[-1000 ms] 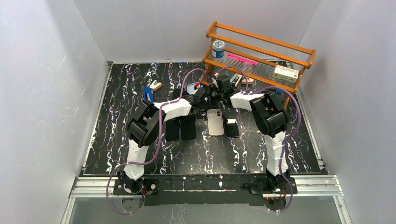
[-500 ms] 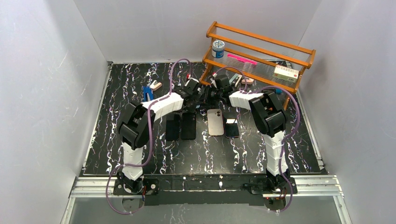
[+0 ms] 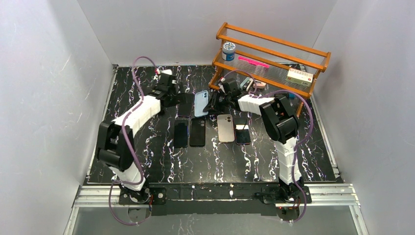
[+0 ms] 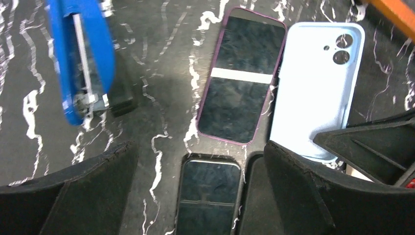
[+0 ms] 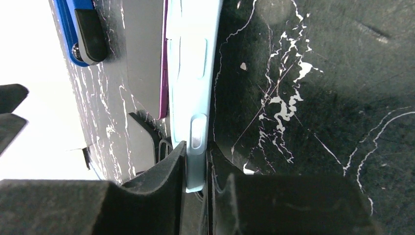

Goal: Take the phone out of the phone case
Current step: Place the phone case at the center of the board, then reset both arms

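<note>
A light blue phone case (image 3: 200,103) lies on the black marble table with its camera holes showing, also in the left wrist view (image 4: 315,93). A dark-screened phone with a purple rim (image 3: 186,104) lies flat right beside it on the left (image 4: 242,95). My right gripper (image 3: 214,101) is shut on the near edge of the light blue case (image 5: 195,122), one finger on each side (image 5: 195,166). My left gripper (image 3: 172,95) is open and empty (image 4: 198,147), hovering just left of and above the purple-rimmed phone.
A row of phones and cases lies in front: a black phone (image 3: 180,133), a black case (image 3: 197,132), a beige phone (image 3: 225,128), a dark phone (image 3: 242,133). A blue tool (image 3: 154,96) lies at the left. A wooden rack (image 3: 313,52) with a tin (image 3: 228,50) stands at the back right.
My left arm has swung left and back, away from the right gripper, and its jaws are open. The purple-rimmed phone and the light blue case now lie side by side in plain view.
</note>
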`<state>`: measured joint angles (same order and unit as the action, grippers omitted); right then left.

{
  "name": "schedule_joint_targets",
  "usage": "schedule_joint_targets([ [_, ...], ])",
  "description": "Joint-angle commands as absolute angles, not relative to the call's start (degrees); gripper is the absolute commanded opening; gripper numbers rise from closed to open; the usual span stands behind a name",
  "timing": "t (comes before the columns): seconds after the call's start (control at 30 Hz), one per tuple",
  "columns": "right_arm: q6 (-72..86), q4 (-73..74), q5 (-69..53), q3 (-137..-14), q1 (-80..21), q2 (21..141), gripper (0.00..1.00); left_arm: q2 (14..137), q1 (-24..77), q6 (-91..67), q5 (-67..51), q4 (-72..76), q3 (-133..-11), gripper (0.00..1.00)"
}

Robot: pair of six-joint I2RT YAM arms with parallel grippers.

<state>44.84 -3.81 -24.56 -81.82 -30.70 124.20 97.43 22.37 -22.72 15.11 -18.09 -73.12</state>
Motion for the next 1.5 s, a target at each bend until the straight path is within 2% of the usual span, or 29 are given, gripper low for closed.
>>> schedule_joint_targets([
  [0.0,45.44,-2.33,-24.19,-84.05,-31.43,125.93,0.29,88.6,18.49,-28.32,10.14,-17.22,-68.89,0.98],
  [0.3,40.38,4.64,-22.49,-90.23,-33.81,127.74,0.37,74.3,15.71,-27.1,11.66,-21.5,-65.58,0.98],
  [0.53,37.4,9.95,-16.09,-90.63,-34.0,126.86,0.49,66.71,15.52,-24.41,15.56,-25.49,-64.23,0.98],
  [0.77,35.44,10.99,-7.97,-84.31,-33.99,119.91,0.74,60.51,15.55,-22.0,17.37,-27.19,-61.87,0.98],
  [0.83,35.22,10.74,-6.54,-82.49,-34.0,117.34,0.97,58.6,15.49,-21.13,17.34,-27.75,-61.32,0.98],
  [0.9,34.65,11.01,-5.25,-80.21,-34.01,114.11,0.99,56.16,15.47,-20.17,17.31,-28.19,-60.69,0.98],
  [1.0,33.39,10.26,-1.31,-74.96,-33.85,105.89,0.99,51.48,15.49,-18.62,18.42,-28.89,-60.22,0.98],
  [1.2,29.62,6.7,15.09,-59.92,-32.88,77.95,0.99,41.06,15.54,-16.12,24.8,-30.66,-60.46,0.98],
  [1.47,21.16,9.14,34.83,-47.71,-32.43,43.84,0.99,30.21,15.5,-15.48,34.58,-31.71,-59.88,0.98],
])
